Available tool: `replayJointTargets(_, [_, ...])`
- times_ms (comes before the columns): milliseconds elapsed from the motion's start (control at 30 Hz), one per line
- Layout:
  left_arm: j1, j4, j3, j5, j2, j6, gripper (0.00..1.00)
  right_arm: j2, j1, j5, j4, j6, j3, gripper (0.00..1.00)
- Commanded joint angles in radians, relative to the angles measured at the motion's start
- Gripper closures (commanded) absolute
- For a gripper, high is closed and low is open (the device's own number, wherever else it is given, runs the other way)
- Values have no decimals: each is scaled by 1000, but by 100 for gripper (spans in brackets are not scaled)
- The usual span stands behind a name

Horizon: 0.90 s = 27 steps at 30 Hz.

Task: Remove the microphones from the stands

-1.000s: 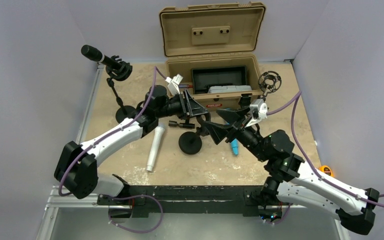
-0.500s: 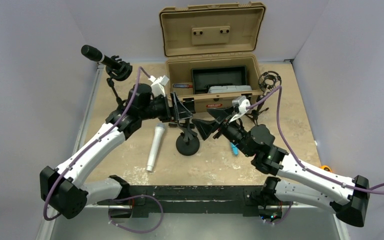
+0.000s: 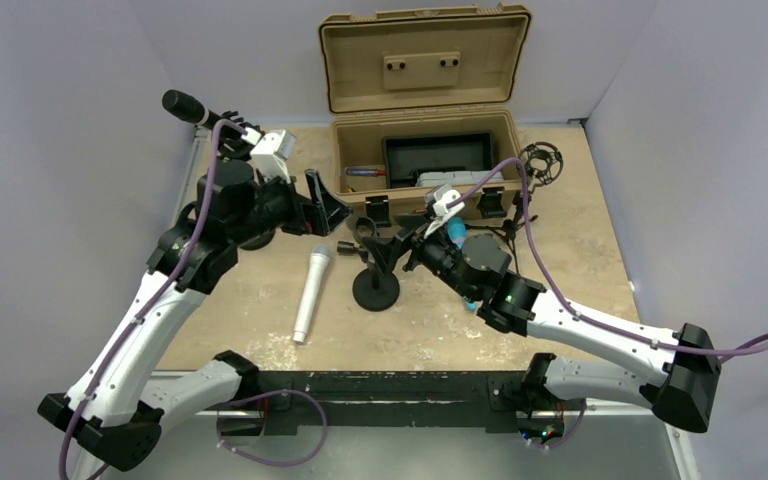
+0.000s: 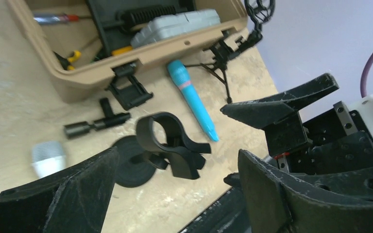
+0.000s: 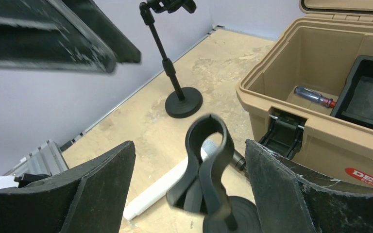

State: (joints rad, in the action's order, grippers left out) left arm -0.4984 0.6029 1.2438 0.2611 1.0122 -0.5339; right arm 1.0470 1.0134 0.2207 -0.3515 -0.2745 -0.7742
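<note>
Though apart from the stand (image 3: 376, 288), white microphone (image 3: 312, 295) seemingly flat on table (image 3: 410, 335).

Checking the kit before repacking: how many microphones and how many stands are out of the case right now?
Microphones: 3 (black microphone, white microphone, blue microphone)
Stands: 3 (empty-clip stand, stand holding the black microphone, tripod stand)
Total: 6
</note>
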Motion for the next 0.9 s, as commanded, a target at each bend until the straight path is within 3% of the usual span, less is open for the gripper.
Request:
replayJointTargets(0, [6, 125, 100, -187, -40, 100, 9, 28, -1, -22, -25, 30, -64, 18])
replayJointTargets(300, [12, 229, 201, -532, -55, 155, 7, 42, -1, -12, -17, 40, -71, 18])
replayJointTargets(600, [100, 383, 393, -694, 61, 135, 5, -43, -2, 5, -18, 35, -4, 18])
replayJointTargets(733, [259, 408, 444, -656, 82, 65, 1, -113, -1, 17, -7, 31, 18, 18])
replayJointTargets(867, [438, 365, 442, -448, 96, -55, 1, -173, -2, 25, 9, 23, 32, 18])
